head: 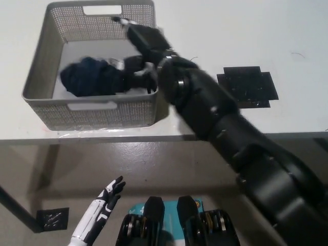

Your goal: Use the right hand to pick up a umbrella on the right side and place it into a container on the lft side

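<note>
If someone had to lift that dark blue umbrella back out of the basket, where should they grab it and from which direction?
Probably from straight above. The umbrella lies on its side inside the gray basket, whose walls block side approaches. Its bunched fabric end sits toward the left; the narrower right end, beside the right robot hand, looks easiest to close around. The left robot hand rests below the table edge.

A dark navy umbrella (95, 77) lies in a grey perforated-mesh container (97, 110) on a white table (241, 36). Black square patches (247, 86) mark the table, and the floor (154, 164) is tan.
</note>
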Controlling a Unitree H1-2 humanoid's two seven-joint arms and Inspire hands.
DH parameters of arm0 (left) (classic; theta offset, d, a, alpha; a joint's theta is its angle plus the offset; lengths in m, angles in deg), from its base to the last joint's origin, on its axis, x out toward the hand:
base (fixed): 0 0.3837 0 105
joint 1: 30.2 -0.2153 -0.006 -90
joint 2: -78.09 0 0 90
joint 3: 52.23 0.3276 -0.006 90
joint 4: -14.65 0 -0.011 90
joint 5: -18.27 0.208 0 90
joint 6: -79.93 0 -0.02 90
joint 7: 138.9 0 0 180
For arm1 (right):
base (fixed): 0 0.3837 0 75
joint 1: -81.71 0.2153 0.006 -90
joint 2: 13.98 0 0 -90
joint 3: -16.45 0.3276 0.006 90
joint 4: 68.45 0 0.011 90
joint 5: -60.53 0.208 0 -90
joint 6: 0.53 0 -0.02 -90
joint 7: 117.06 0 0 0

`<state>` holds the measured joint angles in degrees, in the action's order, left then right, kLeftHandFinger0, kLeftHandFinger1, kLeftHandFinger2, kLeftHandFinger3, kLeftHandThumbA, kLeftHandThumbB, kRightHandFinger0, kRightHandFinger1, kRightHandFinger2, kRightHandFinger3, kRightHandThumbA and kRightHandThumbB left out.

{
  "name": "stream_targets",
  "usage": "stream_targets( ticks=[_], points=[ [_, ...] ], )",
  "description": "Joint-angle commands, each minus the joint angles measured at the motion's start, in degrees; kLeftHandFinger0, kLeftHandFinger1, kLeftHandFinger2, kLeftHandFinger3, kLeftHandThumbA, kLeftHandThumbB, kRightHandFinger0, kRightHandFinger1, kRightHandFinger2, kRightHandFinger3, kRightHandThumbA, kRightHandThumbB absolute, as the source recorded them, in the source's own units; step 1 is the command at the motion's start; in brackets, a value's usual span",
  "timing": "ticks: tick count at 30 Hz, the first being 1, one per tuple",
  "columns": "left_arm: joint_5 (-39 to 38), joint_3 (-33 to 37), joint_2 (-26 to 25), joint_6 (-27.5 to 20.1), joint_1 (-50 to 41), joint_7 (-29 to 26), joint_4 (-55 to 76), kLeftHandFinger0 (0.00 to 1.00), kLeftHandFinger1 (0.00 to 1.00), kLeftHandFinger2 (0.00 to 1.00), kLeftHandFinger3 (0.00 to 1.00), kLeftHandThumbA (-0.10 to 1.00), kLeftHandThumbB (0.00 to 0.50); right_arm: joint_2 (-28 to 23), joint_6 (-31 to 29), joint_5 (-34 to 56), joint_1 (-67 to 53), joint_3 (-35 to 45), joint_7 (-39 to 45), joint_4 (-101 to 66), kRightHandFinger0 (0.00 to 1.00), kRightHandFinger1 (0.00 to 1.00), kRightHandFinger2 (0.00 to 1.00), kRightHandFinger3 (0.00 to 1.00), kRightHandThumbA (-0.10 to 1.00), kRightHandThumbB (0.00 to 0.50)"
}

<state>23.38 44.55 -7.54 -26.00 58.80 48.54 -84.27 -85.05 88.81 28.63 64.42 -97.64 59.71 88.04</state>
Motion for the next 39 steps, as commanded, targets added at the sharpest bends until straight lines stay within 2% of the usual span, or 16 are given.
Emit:
stream_targets(
  ticks=[1,3,5,8,10,15,18,20,21,23,25,28,32,34,36,39],
  points=[
    [0.5,0.7,-0.3,0.9,1.2,1.2,1.3,1.0,1.0,1.0,1.0,1.0,0.304,-2.7,0.3,0.8,1.8,0.2,3.0,-2.0,1.0,1.0,1.0,1.0,0.87,0.456],
    [0.7,0.8,-0.3,1.1,1.1,1.2,1.4,1.0,1.0,1.0,1.0,1.0,0.302,-3.2,-0.1,0.9,1.6,0.2,3.0,-1.9,1.0,1.0,1.0,1.0,0.91,0.475],
    [0.8,0.9,-0.2,1.2,1.0,1.1,1.3,1.0,1.0,1.0,1.0,1.0,0.31,-4.0,0.0,0.9,0.9,0.1,3.1,-3.3,1.0,1.0,1.0,1.0,1.0,0.493],
    [0.5,1.0,-0.2,0.4,1.1,1.0,0.5,1.0,1.0,1.0,1.0,1.0,0.316,-5.1,-0.1,1.5,-0.1,1.0,3.0,-6.7,1.0,1.0,1.0,1.0,1.0,0.497],
    [0.5,1.0,-0.2,0.4,1.0,0.9,0.7,1.0,1.0,1.0,1.0,1.0,0.306,-6.8,-1.5,5.7,-2.9,4.9,4.4,-14.8,1.0,1.0,1.0,1.0,1.0,0.435],
    [0.4,0.7,-0.6,-0.8,1.1,0.7,0.4,1.0,1.0,1.0,1.0,1.0,0.291,-10.1,-2.2,12.5,-9.9,12.3,6.4,-33.9,1.0,1.0,1.0,1.0,1.0,0.399],
    [-0.8,0.4,-0.9,-2.1,1.3,1.2,-1.0,1.0,1.0,1.0,1.0,1.0,0.298,-11.1,1.0,17.0,-15.2,16.2,8.7,-46.3,1.0,1.0,1.0,1.0,1.0,0.404],
    [-0.7,0.3,-1.0,-1.9,0.9,0.9,-0.6,1.0,1.0,1.0,1.0,1.0,0.311,-12.3,1.7,19.4,-19.8,17.9,9.7,-54.9,1.0,1.0,1.0,1.0,1.0,0.449],
    [-0.8,0.2,-1.0,-1.7,0.8,0.9,-0.7,1.0,1.0,1.0,1.0,1.0,0.322,-12.9,1.5,20.4,-22.4,18.9,9.5,-59.3,1.0,1.0,1.0,1.0,1.0,0.407],
    [-0.9,-0.1,-1.1,-1.1,0.6,0.7,-0.6,1.0,1.0,1.0,1.0,1.0,0.34,-13.6,3.0,23.4,-28.6,21.0,9.7,-68.8,1.0,1.0,1.0,1.0,1.0,0.412],
    [-0.5,-0.2,-1.1,-1.4,0.5,0.4,-0.8,1.0,1.0,1.0,1.0,1.0,0.334,-13.5,3.5,26.7,-32.2,22.3,10.0,-73.7,1.0,1.0,1.0,1.0,1.0,0.397],
    [0.3,-0.2,-1.2,-1.1,0.3,-0.1,-0.6,1.0,1.0,1.0,1.0,1.0,0.294,-12.9,4.7,33.8,-42.5,24.4,10.2,-82.9,1.0,1.0,1.0,1.0,1.0,0.383],
    [0.1,-0.5,-1.2,-2.0,0.1,-0.2,-1.5,1.0,1.0,1.0,1.0,1.0,0.278,-11.8,2.2,37.1,-51.3,23.9,9.6,-85.9,1.0,1.0,1.0,1.0,1.0,0.334],
    [0.0,-0.6,-1.1,-2.9,0.1,-0.5,-2.3,1.0,1.0,1.0,1.0,1.0,0.266,-11.7,-1.2,37.9,-56.5,23.3,9.7,-86.1,1.0,1.0,1.0,1.0,1.0,0.271],
    [0.0,-0.6,-1.0,-3.1,-0.1,-0.7,-2.5,1.0,1.0,1.0,1.0,1.0,0.252,-11.2,-2.3,39.5,-59.7,23.2,10.2,-85.7,1.0,1.0,1.0,1.0,1.0,0.291],
    [0.3,-0.7,-0.8,-3.5,0.0,-1.0,-3.0,1.0,1.0,1.0,1.0,1.0,0.243,-11.1,-5.1,40.8,-64.9,22.4,11.6,-84.2,1.0,1.0,1.0,1.0,1.0,0.27]
  ],
)
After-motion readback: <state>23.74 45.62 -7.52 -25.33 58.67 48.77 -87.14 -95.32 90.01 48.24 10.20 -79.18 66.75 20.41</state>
